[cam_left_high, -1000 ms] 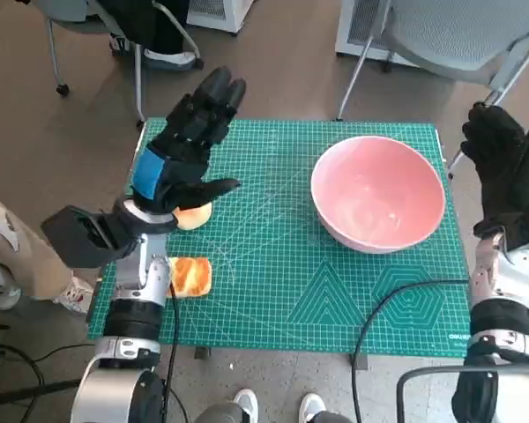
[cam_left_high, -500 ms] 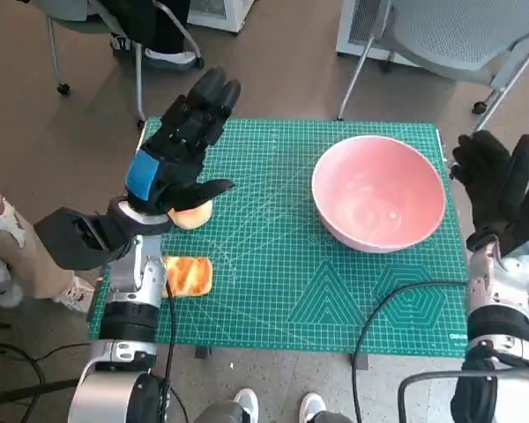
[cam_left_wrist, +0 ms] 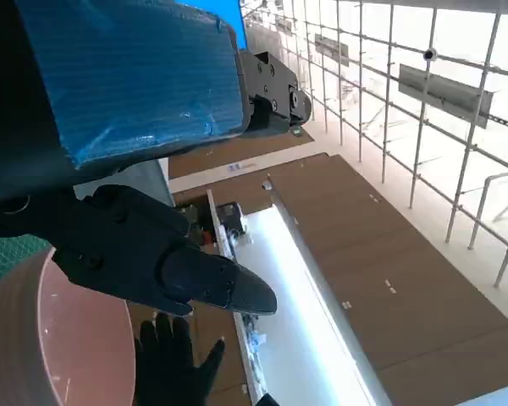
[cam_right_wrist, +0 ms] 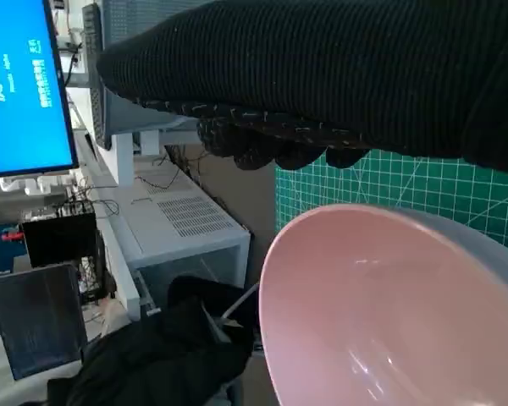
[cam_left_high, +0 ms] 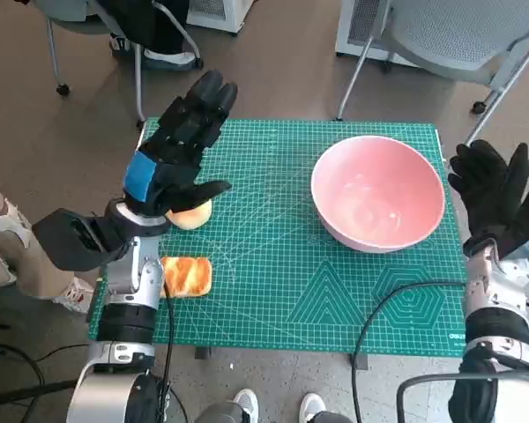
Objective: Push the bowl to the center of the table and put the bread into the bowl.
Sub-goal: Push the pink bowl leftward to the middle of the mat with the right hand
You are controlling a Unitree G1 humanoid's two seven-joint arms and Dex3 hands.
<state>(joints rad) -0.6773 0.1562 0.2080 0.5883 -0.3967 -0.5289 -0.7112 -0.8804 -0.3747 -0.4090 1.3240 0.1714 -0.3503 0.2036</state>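
Note:
A pink bowl (cam_left_high: 378, 191) sits on the right half of the green cutting mat (cam_left_high: 273, 291); it also shows as the pink bowl (cam_right_wrist: 381, 313) in the right wrist view and as a pink rim (cam_left_wrist: 59, 355) in the left wrist view. Toasted bread (cam_left_high: 187, 276) lies near the mat's left front edge. A pale bun (cam_left_high: 192, 215) lies just behind it, partly under my left hand. My left hand (cam_left_high: 178, 145) is raised over the mat's left side, fingers spread, holding nothing. My right hand (cam_left_high: 494, 196), also empty with fingers apart, stands just right of the bowl.
Chair legs (cam_left_high: 141, 70) stand behind the table at the left and a grey chair (cam_left_high: 458, 35) at the back right. A person's leg (cam_left_high: 9, 256) is at the left. A black cable (cam_left_high: 397, 300) crosses the mat's front right. Shoes (cam_left_high: 278, 407) show below the front edge.
My right hand has come down and in toward the bowl's right side, its fingers spreading. The left hand has barely shifted.

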